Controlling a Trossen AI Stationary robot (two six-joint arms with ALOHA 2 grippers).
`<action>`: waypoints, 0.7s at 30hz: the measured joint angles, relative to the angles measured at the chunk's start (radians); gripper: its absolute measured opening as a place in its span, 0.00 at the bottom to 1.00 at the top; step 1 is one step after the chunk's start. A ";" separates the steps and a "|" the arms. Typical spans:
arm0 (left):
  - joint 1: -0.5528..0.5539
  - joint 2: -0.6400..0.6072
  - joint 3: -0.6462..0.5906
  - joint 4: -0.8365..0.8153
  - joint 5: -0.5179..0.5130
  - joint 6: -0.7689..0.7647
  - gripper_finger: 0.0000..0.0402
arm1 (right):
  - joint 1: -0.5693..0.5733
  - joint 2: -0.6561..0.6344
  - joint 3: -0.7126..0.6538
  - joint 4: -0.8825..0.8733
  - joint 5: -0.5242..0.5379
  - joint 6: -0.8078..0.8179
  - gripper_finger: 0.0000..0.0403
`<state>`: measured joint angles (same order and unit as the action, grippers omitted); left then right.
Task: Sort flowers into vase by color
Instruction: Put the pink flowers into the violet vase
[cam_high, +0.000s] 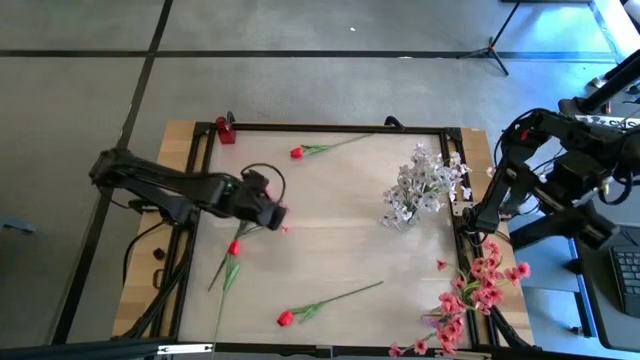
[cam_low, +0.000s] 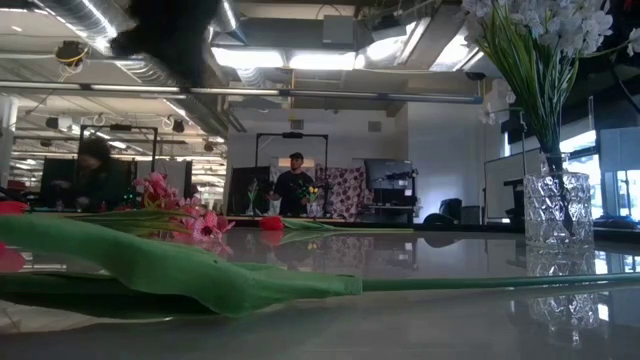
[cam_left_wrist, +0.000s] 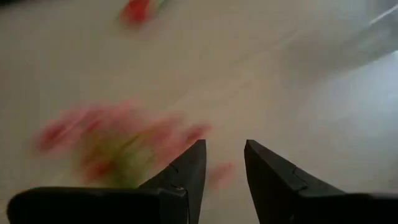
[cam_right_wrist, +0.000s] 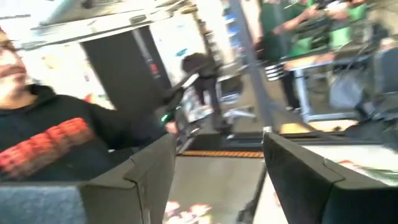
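The left pincer (cam_high: 277, 215) hovers over the bench (cam_high: 330, 260), fingers slightly apart and empty, a red bud (cam_high: 233, 247) just beside it. White blossoms (cam_high: 420, 185) fill the vase (cam_low: 557, 210). The right pincer (cam_high: 478, 215) waits at the bench edge, fingers apart, above the pink sprays (cam_high: 475, 290).

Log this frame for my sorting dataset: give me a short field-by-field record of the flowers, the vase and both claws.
white flowers: standing in the glass vase, table's right part
pink flowers: pile at the table's right edge, not in a vase
red flowers: three lying loose, far edge, near edge, left of centre
left claw: over the table beside the left-of-centre red flower, open, empty
right claw: off the table's right edge, open, empty
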<state>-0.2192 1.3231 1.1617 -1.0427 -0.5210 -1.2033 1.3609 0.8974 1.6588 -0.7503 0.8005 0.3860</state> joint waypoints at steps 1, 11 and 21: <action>0.011 0.020 -0.001 -0.081 0.033 -0.018 0.27 | 0.000 0.003 0.000 0.000 0.024 -0.003 0.60; 0.155 0.203 -0.099 -0.169 0.280 0.081 0.33 | 0.000 0.083 0.000 0.001 0.162 0.002 0.60; 0.225 0.178 -0.337 0.070 0.488 0.061 0.50 | 0.000 0.158 -0.001 0.001 0.178 0.080 0.60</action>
<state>0.0055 1.5013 0.8247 -0.9722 -0.0329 -1.1424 1.3609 1.0557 1.6577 -0.7490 0.9787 0.4662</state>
